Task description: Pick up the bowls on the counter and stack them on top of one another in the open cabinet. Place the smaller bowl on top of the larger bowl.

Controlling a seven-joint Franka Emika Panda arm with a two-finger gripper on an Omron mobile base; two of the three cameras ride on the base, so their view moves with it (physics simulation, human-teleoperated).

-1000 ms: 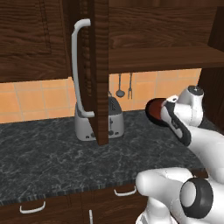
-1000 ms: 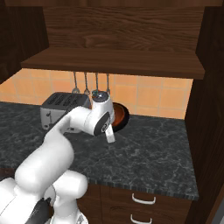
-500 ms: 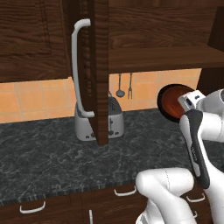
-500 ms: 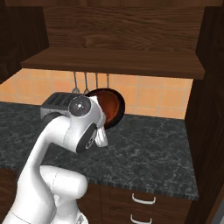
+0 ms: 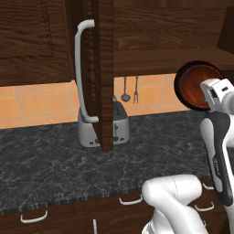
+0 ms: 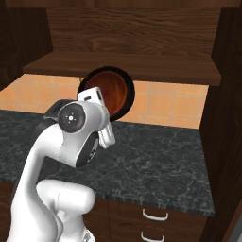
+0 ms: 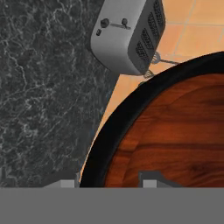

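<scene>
larger bowl [image 5: 197, 87]: reddish-brown inside with a dark rim, held tilted on edge in mid-air, raised well clear of the desk, its top near the underside of the cabinet shelf; also seen in the right base view [image 6: 112, 91] and close up in the hand view [image 7: 175, 135].
jaws [image 7: 107, 183]: closed on the rim of the larger bowl, one fingertip seen inside the rim and one outside in the hand view.
cabinet [image 6: 142, 61]: door swung open, long curved silver handle [image 5: 82, 73] facing the left base camera; shelf seen bare in the right base view.
desk [image 5: 50, 164]: dark marbled stone, drawers with silver handles below.
toaster [image 5: 103, 128]: silver, set at the back of the desk by the orange tiled wall, partly hidden behind the door edge.
utensils [image 5: 129, 89]: hung on the tiled wall under the shelf.
</scene>
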